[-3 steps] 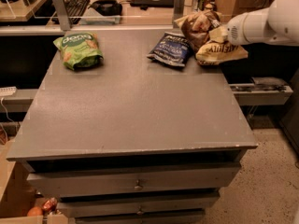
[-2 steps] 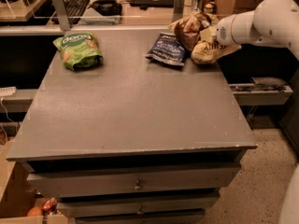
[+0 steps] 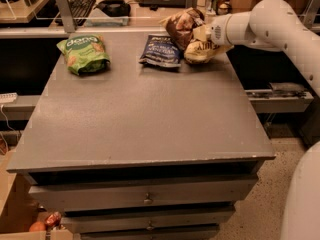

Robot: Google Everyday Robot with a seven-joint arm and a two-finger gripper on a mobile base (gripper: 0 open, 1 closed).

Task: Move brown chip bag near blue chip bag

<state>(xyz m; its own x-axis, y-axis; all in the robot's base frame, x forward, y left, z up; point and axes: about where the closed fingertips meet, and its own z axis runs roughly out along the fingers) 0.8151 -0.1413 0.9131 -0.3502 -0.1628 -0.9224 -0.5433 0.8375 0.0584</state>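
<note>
Far right corner of the grey table (image 3: 150,124): white arm reaches in from the right, gripper (image 3: 203,34) buried in the brown chip bag (image 3: 186,28). Jaws pinched on the bag's crumpled middle; brown top bunched up, cream-yellow bottom sagging to the tabletop.

Change since a second ago: arm and bag have travelled left along the back edge. Before, the brown bag sat out by the table's right rim already up against the blue chip bag (image 3: 161,50). Its lower edge is against the blue bag's right side, touching or slightly overlapping; cannot tell which.

The blue bag itself lies flat and has also shifted a little left of its earlier spot.

Green bag (image 3: 84,54) at the far left of the table, same place as before, well apart from the other two.

Front half of the tabletop unchanged. Drawers (image 3: 147,199) below are shut. Keyboard (image 3: 80,4) on the desk behind, unmoved.
</note>
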